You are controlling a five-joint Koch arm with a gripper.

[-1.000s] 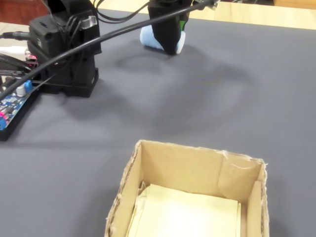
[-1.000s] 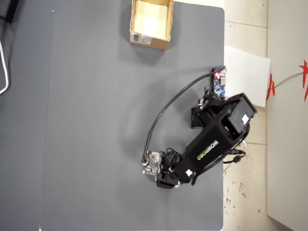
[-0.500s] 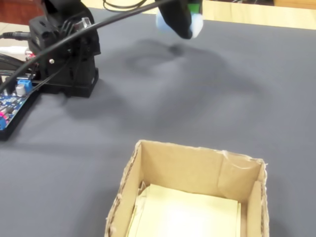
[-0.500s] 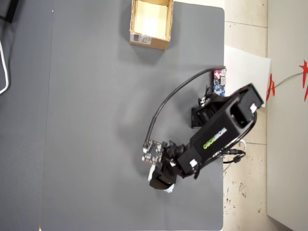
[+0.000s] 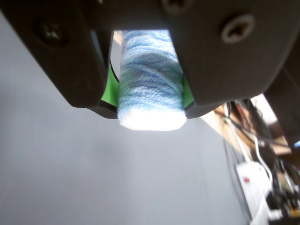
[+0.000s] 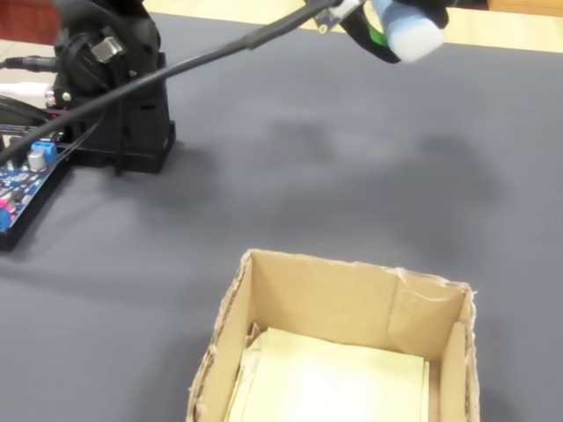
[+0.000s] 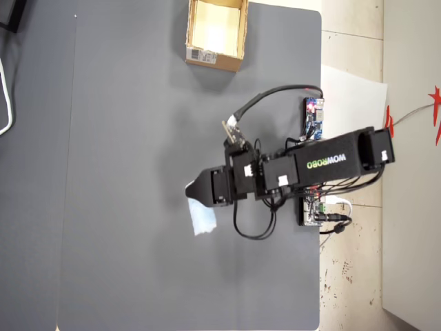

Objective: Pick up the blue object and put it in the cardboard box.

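The blue object (image 5: 150, 79), a pale blue thread-wound roll, is clamped between the two black jaws of my gripper (image 5: 150, 112), with green pads pressing on both its sides. In the fixed view the roll (image 6: 412, 35) hangs in the gripper (image 6: 387, 31) well above the grey mat, at the top right. Seen from overhead, the roll (image 7: 202, 217) sticks out below the gripper (image 7: 196, 196) near the mat's middle. The cardboard box (image 6: 352, 299) stands open at the fixed view's front, nothing visible inside but its pale lining. In the overhead view the box (image 7: 213, 61) sits at the top, far from the gripper.
The arm's black base (image 6: 123, 97) and a blue circuit board (image 6: 22, 180) stand at the fixed view's left. Overhead, circuit boards (image 7: 315, 117) and cables lie at the mat's right edge (image 7: 321, 172). A white cable (image 7: 7, 89) lies at the far left.
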